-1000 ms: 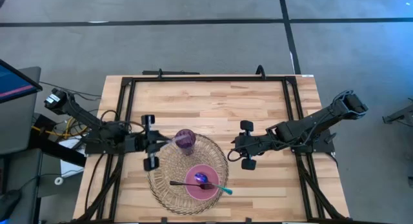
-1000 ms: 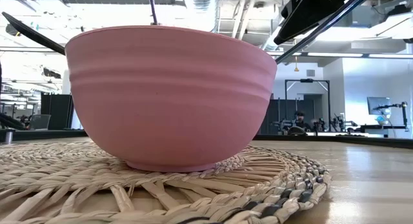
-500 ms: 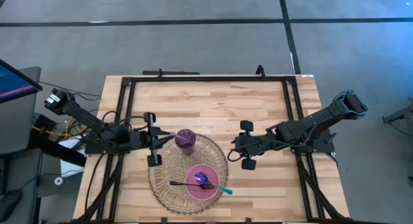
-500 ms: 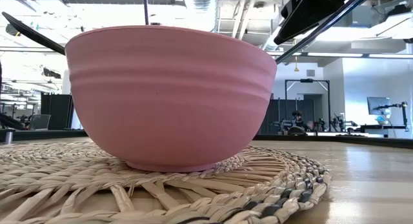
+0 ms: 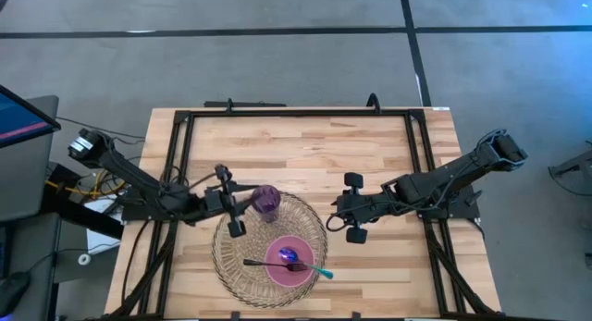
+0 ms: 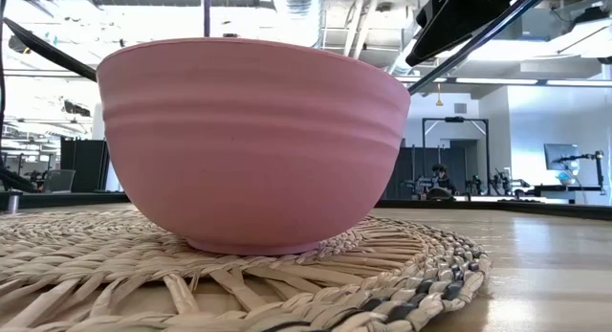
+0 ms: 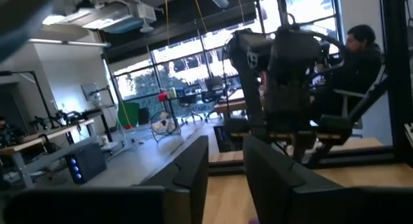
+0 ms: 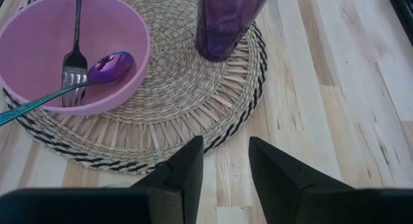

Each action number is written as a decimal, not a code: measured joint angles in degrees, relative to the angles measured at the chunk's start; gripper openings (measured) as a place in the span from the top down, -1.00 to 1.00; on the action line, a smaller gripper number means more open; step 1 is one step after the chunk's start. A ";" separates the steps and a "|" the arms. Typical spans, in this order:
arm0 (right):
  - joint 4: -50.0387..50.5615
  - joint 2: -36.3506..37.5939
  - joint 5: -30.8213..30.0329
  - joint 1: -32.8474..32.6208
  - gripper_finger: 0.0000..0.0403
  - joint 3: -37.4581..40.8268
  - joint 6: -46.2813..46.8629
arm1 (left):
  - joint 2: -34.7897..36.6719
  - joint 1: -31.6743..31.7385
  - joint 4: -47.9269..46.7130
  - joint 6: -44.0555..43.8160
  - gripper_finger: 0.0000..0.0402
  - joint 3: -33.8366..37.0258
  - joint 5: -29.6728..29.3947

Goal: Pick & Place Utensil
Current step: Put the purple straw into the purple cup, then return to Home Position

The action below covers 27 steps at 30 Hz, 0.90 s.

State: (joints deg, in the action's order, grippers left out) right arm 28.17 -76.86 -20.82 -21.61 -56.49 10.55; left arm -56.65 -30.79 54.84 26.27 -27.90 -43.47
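A pink bowl (image 5: 289, 262) (image 8: 39, 37) (image 6: 253, 141) stands on a round woven mat (image 5: 242, 256) (image 8: 181, 114). In the bowl lie a dark-handled fork (image 5: 264, 263) (image 8: 76, 56) and a purple spoon (image 5: 294, 258) (image 8: 110, 66) with a teal handle that sticks out over the rim. A purple cup (image 5: 266, 201) (image 8: 226, 24) stands upright on the mat's far part. My left gripper (image 5: 239, 203) (image 7: 226, 185) is open, just left of the cup and apart from it. My right gripper (image 5: 342, 208) (image 8: 226, 166) is open and waits beside the mat's right edge.
A black frame (image 5: 296, 113) runs along the table's far edge and both sides. Bare wood lies far of the mat and to its right. The left wrist view looks level past its fingers at my right arm (image 7: 284, 56) and a seated person (image 7: 361, 62) in the room.
My left gripper has moved toward the table's right, closer to the purple cup, and has turned a little so its near finger now sits farther right. The bowl, utensils, cup and right arm have kept still.
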 joint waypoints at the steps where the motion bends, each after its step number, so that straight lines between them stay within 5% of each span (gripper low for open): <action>1: 0.01 0.00 0.00 0.01 0.42 0.00 -0.02 | -0.58 0.00 0.03 -0.29 0.49 0.00 0.01; 13: -0.16 0.00 -0.02 0.01 0.42 0.00 -0.44 | -1.54 -0.37 1.35 -1.30 0.25 0.00 0.16; 27: -1.47 0.00 -0.03 0.00 0.42 0.00 -1.96 | 4.90 -5.29 1.51 -1.26 0.30 0.00 -1.96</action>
State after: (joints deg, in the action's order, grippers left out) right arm 26.70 -76.86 -20.85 -21.61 -56.49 8.58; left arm -51.75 -36.07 56.36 25.02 -27.90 -45.43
